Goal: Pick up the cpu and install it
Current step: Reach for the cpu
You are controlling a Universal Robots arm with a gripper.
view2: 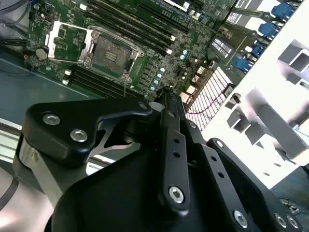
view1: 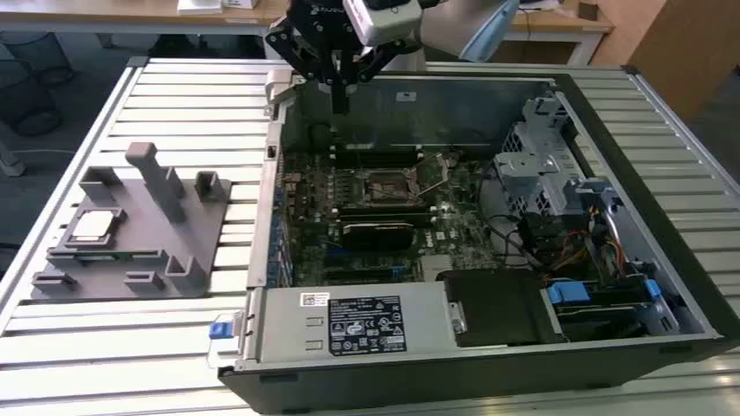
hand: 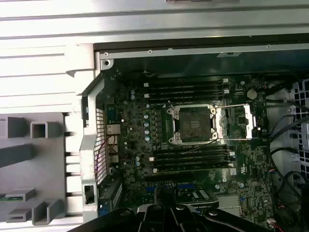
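here, the gripper — jaws closed on nothing — hangs over the motherboard in the open case, the cpu lying well apart on the holder block by the table edge at the exterior view's left; picking likely wants a level grip across opposite rims.

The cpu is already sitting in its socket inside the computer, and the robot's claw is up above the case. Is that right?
Not quite. The cpu isn't in the socket; the exterior view shows it lying on the grey holder outside the computer case, at that view's left. The gripper is indeed up above the case.
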